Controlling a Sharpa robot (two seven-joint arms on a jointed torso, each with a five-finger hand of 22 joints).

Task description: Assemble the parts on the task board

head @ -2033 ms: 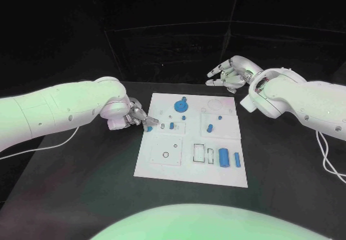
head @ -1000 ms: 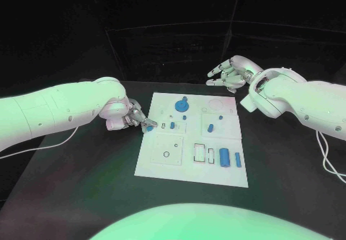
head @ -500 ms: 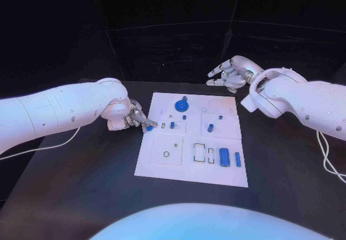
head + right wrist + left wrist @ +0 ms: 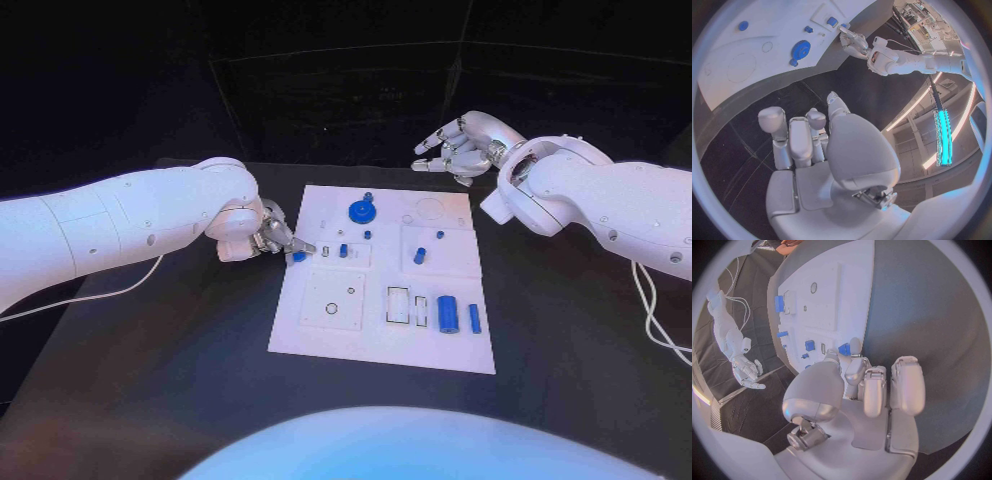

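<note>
Board [image 4: 378, 330] edge: your left hand [image 4: 271, 238] pinches a small blue part [image 4: 299, 256]; keep it level, ease it inward. Right hand [image 4: 456, 148] hangs released, fingers apart.

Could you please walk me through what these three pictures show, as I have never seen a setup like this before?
This is a robot with two white arms, each ending in a silver many-fingered hand, at a black table. One picture looks down from the robot's head; the two round ones come from cameras at its wrists, behind each hand. On the table lies the white plate called the task board, carrying small blue parts such as a round blue gear and a blue cylinder. The left hand pinches a small blue piece at the board's left edge. The right hand hovers beyond the board's far end, fingers spread, holding nothing.
</note>
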